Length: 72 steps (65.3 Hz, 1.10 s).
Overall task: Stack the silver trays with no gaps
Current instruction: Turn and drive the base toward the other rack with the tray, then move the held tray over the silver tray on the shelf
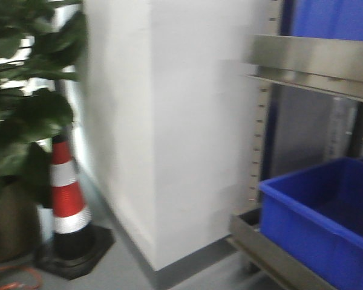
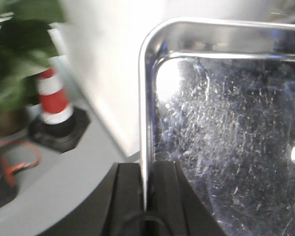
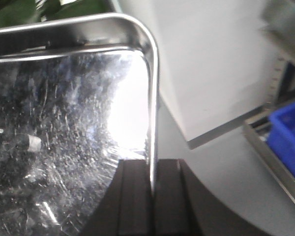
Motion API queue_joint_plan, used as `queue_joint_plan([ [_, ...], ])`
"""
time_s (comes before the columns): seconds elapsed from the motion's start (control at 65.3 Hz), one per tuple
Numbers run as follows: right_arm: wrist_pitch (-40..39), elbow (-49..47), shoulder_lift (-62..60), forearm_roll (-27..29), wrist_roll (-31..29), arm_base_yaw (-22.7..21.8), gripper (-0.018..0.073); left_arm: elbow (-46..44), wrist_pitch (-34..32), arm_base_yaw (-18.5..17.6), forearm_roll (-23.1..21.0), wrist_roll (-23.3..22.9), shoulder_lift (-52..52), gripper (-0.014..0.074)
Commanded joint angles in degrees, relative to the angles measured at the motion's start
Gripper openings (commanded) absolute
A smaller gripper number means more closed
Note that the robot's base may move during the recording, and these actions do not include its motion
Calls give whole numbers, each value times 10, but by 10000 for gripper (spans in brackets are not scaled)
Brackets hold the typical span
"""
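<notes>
Clamped on opposite rims of the silver tray (image 2: 226, 128) with left hand (image 2: 146, 184) and right hand (image 3: 151, 179). Could slip from such thin grips or clip the blue bin (image 3: 291, 133).

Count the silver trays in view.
1, apparently: the silver tray held between both arms, left gripper shut on its left rim, right gripper shut on its right rim. None shows in the front view; another nested underneath would be hidden.

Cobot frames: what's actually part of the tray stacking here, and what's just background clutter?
Job: silver tray; left gripper and right gripper, each shut on a tray rim.
Lying about: traffic cone, plant, blue bin, steel shelf rail.
</notes>
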Motion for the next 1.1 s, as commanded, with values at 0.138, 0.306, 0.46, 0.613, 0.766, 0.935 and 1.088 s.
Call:
queue_joint_plan([
  [0.138, -12, -5, -10, -24, -4, -3, -77, -5, 1, 1, 47, 2, -7, -15],
  [0.306, -12, -5, -10, -24, -4, -3, -77, -5, 1, 1, 48, 2, -7, -15],
  [0.46, -12, -5, -10, -24, -4, -3, -77, -5, 1, 1, 48, 2, -7, -15],
  [0.613, -12, -5, -10, -24, -4, -3, -77, -5, 1, 1, 48, 2, -7, -15],
  [0.766, -12, -5, -10, -24, -4, -3, -77, -5, 1, 1, 48, 2, -7, -15],
  [0.935, -12, -5, -10, -24, -4, -3, -77, -5, 1, 1, 48, 2, -7, -15],
  [1.088, -12, -5, -10, -24, -4, -3, -77, -5, 1, 1, 48, 2, -7, -15],
])
